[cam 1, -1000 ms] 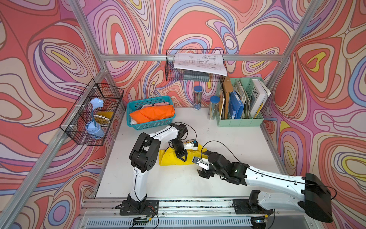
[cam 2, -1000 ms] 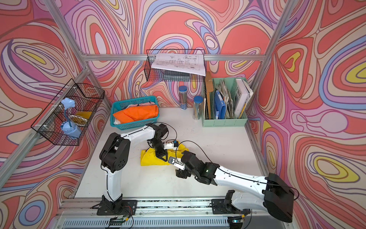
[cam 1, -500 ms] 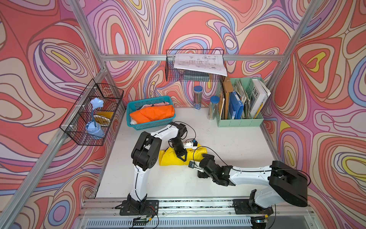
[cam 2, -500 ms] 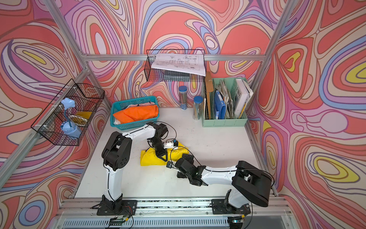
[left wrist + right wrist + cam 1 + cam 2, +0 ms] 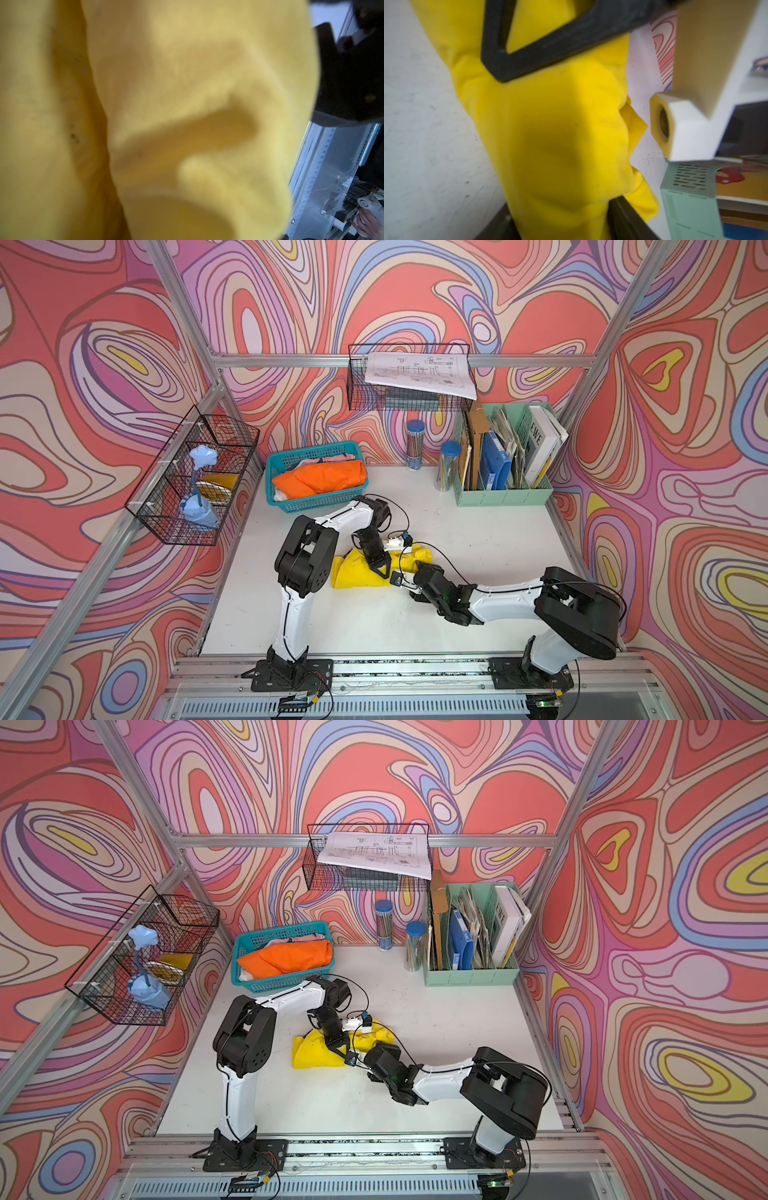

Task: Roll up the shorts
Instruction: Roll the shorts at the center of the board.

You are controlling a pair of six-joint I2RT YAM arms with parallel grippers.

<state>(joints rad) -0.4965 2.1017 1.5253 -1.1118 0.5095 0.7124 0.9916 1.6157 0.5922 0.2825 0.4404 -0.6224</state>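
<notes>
Shorts (image 5: pixel 353 574) in grip of left hand (image 5: pixel 384 572) only, right hand's jaws still closing on them.

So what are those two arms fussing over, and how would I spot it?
Look at the white table inside the swirly-walled booth, nearer its front than the teal basket. There lie the shorts, a bright yellow bundle. They are the only yellow cloth on the tabletop; the basket's garment is orange.

The left arm (image 5: pixel 291 614) and right arm (image 5: pixel 507 605) are white with big black joints. Thin black cables (image 5: pixel 452 563) loop off them. The left gripper (image 5: pixel 383 572) has black three-cornered jaws.
</notes>
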